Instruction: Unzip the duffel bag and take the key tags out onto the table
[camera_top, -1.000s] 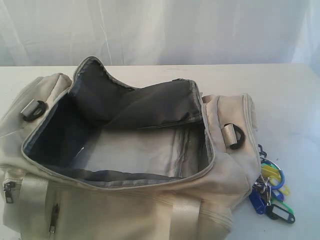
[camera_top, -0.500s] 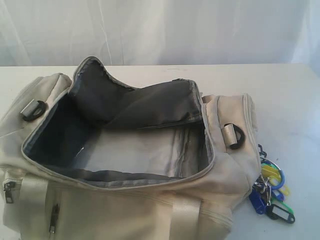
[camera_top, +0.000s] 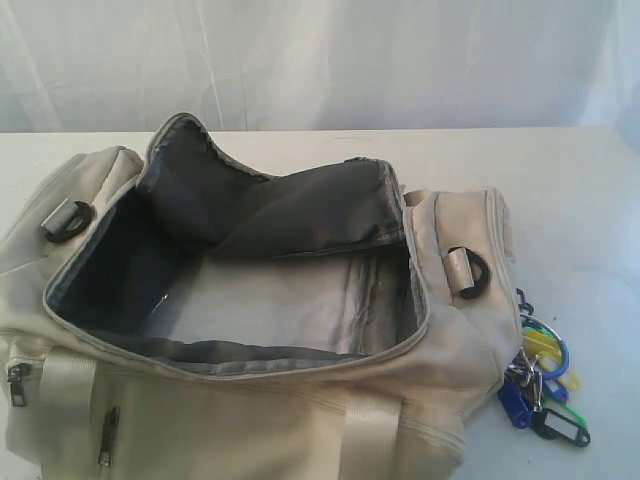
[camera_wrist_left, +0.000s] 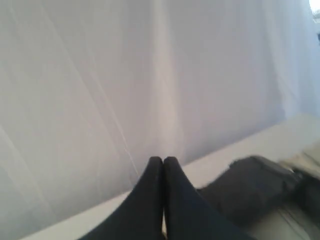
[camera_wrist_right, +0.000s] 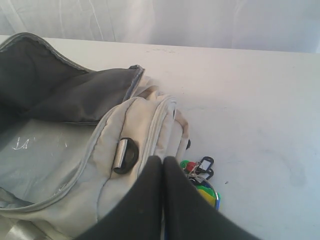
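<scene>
Still unchanged: open duffel bag (camera_top: 250, 420), key tags (camera_top: 541, 386) just beside it.

Duffel bag (camera_top: 250, 430) is showing plain cream fabric. Its lining (camera_top: 270, 215) is reading dark grey and its D-ring (camera_top: 472, 272) black. Key tags (camera_top: 542, 385) are showing blue, yellow, green and black, with red in the right wrist view. Table (camera_top: 580, 190) is reading plain white. Left hand (camera_wrist_left: 163, 161) and right hand (camera_wrist_right: 163, 160) are appearing black.

1. Exterior view looked obliquely down, close, on the bag (camera_top: 450, 330) and worktop (camera_top: 580, 200).
2. Left wrist view faced the curtain (camera_wrist_left: 100, 75) over the left pincer (camera_wrist_left: 163, 161).
3. Right wrist view looked down on the bag's end and tags (camera_wrist_right: 204, 189), shared with the exterior.
</scene>
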